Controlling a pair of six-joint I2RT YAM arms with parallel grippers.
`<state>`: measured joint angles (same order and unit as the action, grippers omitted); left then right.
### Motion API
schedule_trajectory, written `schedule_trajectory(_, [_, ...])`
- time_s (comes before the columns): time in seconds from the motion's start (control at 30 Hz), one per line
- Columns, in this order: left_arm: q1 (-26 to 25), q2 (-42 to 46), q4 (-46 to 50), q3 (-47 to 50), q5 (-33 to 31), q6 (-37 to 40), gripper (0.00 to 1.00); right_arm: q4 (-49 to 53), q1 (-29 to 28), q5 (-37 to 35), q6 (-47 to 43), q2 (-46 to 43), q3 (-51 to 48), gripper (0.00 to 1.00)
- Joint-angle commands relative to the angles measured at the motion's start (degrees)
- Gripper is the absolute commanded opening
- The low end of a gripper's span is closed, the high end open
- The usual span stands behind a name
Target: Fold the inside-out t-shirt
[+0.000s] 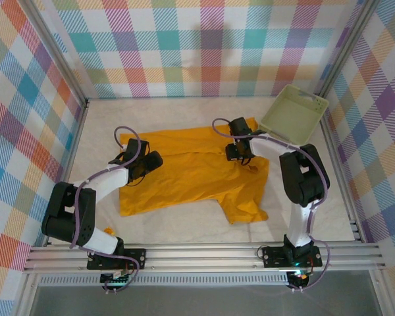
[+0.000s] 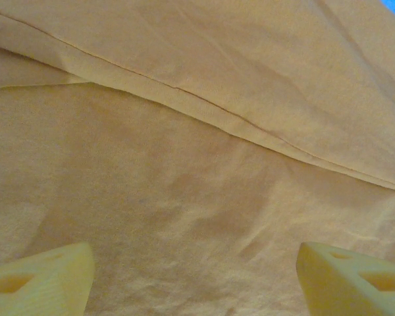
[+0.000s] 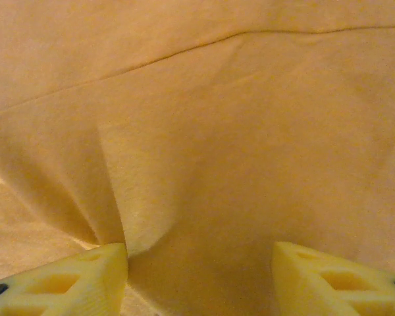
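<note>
Left gripper, jaws apart and empty, hangs low over the left part of the inside-out t-shirt, spread across the middle of the table; right gripper, jaws likewise apart, stands over puckered cloth by the shirt's far right edge; a clean fold probably asks both to pinch matching edges and lift together, keeping the cloth taut.

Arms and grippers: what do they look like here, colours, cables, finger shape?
The left arm and right arm both have black joint housings, white link shells and a looping lilac cable. The fingers of the left gripper and right gripper are pale yellow wedges with cut-outs.
</note>
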<state>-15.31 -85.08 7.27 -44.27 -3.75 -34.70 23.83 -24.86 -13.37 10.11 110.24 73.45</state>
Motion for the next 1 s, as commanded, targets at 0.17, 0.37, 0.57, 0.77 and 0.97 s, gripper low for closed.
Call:
schedule_trajectory(0.17, [-0.6, 1.6, -0.2, 1.4, -0.8, 0.7, 0.81, -0.1, -0.5, 1.6, -1.4, -3.2, -2.2, 0.62])
schedule_trajectory(0.37, [-0.6, 1.6, -0.4, 1.4, -0.6, 0.7, 0.81, 1.2, -0.5, -2.2, -0.9, -1.3, -1.3, 0.42])
schedule_trajectory(0.57, [-0.6, 2.2, -0.1, 1.6, -0.7, 1.0, 0.82, 2.1, -0.5, -4.9, -1.2, -2.1, -0.2, 0.16])
schedule_trajectory(0.77, [-0.7, 1.8, -0.3, 1.6, -0.2, 0.9, 0.82, 3.0, 0.3, -7.4, -2.6, -2.0, 3.2, 0.03])
schedule_trajectory(0.97, [-0.8, 1.7, -0.1, 1.5, -0.3, 1.3, 0.82, 2.7, 2.8, -7.3, -4.4, 1.2, 8.2, 0.02])
